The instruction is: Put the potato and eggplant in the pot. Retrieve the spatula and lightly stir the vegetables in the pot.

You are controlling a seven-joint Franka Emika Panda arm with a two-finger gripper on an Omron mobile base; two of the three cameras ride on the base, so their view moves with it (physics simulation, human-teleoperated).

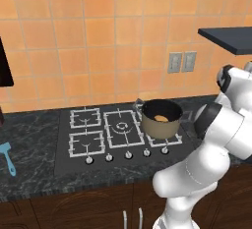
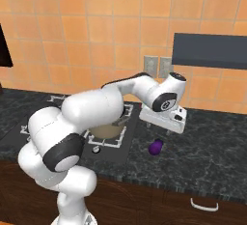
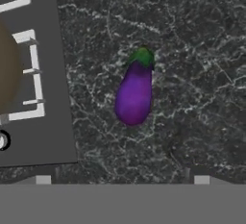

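Note:
The purple eggplant (image 3: 134, 93) with its green cap lies on the dark counter right of the stove, also visible in the right base view (image 2: 155, 147). My gripper (image 3: 122, 180) hangs above it, open, its two fingertips (image 3: 43, 180) wide apart with nothing between them. In the right base view the gripper (image 2: 163, 120) sits just above and slightly right of the eggplant. The tan pot (image 1: 161, 119) stands on the stove's right front burner, with the orange-tan potato (image 1: 161, 118) inside. The light-blue spatula (image 1: 6, 157) lies on the counter far left of the stove.
The black stove top (image 1: 88, 139) has white grates and a row of knobs along its front. A dark shelf (image 2: 210, 50) juts from the tiled wall above the counter on the right. My own arm arches over the stove's right side.

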